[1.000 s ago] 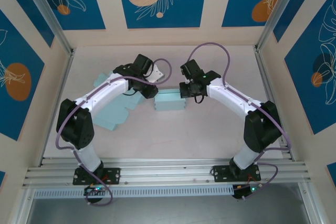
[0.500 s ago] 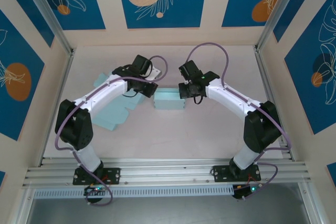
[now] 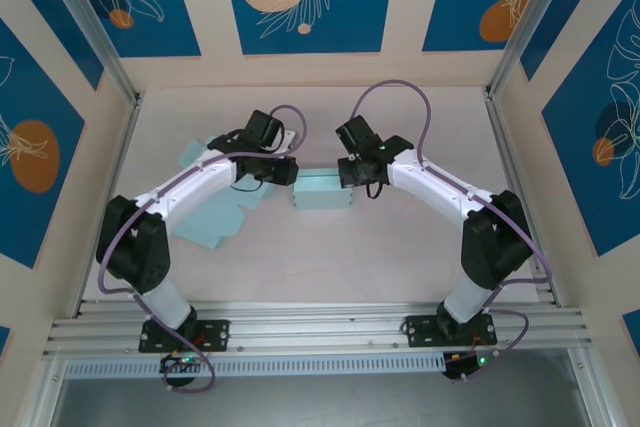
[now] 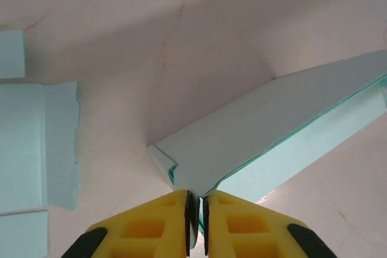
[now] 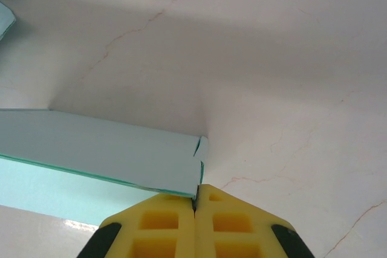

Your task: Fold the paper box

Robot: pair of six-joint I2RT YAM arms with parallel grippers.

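Note:
The light teal paper box [image 3: 322, 190] lies mid-table as a long folded shape. My left gripper [image 3: 291, 173] is at its left end. In the left wrist view the yellow fingers [image 4: 151, 228] are nearly together, and a thin edge of the paper box [image 4: 272, 119] runs between the pads of the left gripper [image 4: 196, 209]. My right gripper [image 3: 348, 175] is at the box's right end. In the right wrist view the right gripper [image 5: 195, 200] is shut, and the end wall of the paper box [image 5: 109, 140] meets the seam between its fingers.
Flat, unfolded teal cardboard sheets [image 3: 215, 212] lie left of the box under the left arm, and their notched edges [image 4: 36, 143] appear in the left wrist view. The pale marbled table [image 3: 330, 257] has open room in front of the box. Enclosure walls stand all round.
The left wrist has shifted a little to the left at the box's left end. The right wrist has edged slightly left. The box has stayed where it was.

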